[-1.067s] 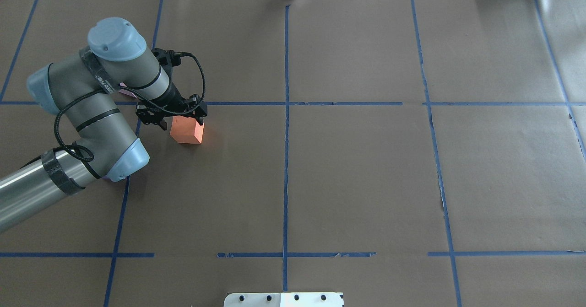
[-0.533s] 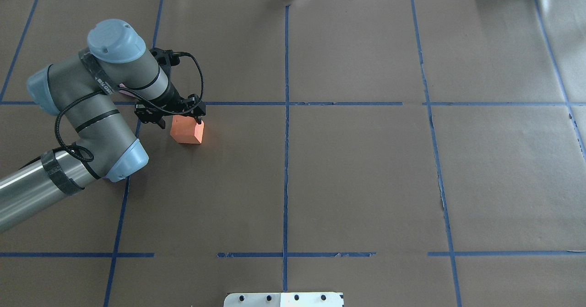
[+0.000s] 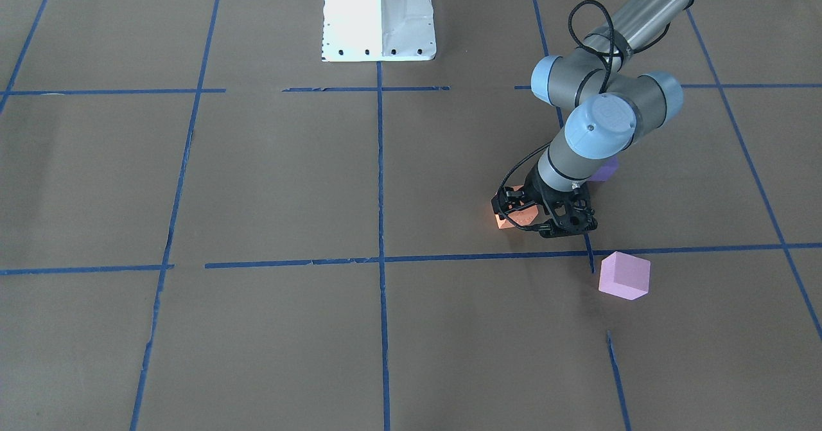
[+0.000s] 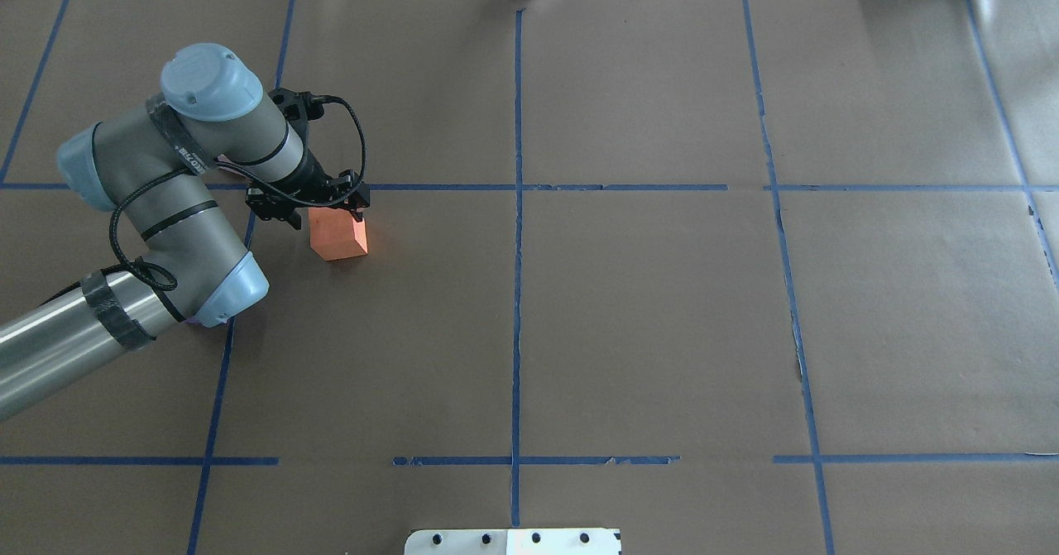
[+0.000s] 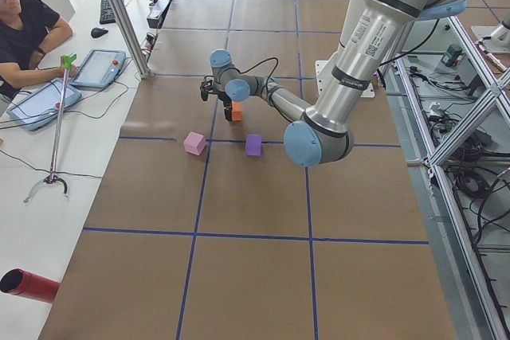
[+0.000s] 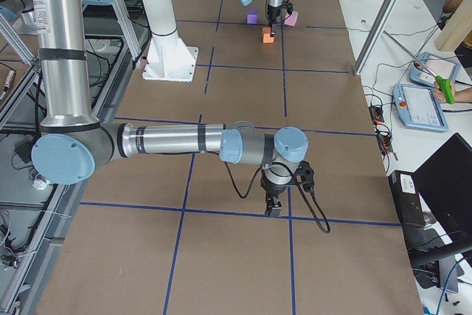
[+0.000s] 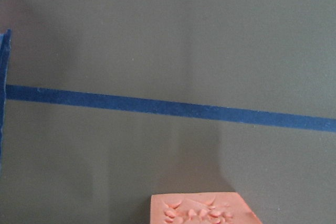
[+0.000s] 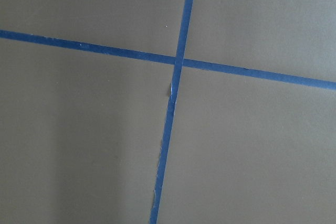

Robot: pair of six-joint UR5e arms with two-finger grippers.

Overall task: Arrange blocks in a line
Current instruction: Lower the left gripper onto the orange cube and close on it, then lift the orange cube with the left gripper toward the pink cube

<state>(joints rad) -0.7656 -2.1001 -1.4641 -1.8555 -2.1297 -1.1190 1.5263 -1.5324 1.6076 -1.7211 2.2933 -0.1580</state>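
Shifted a hair, my left gripper (image 4: pixel 327 221) hovers, jaws spread, over the orange block (image 4: pixel 338 237), which sits aside from the pink block (image 3: pixel 624 275) and purple block (image 5: pixel 253 145): no line yet, I judge.

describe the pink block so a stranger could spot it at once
On the brown table with blue tape lines, find the arm bent over an orange block. The pink block sits just across the nearest tape line, away from the robot's base. It is paler than the orange one and the purple block.
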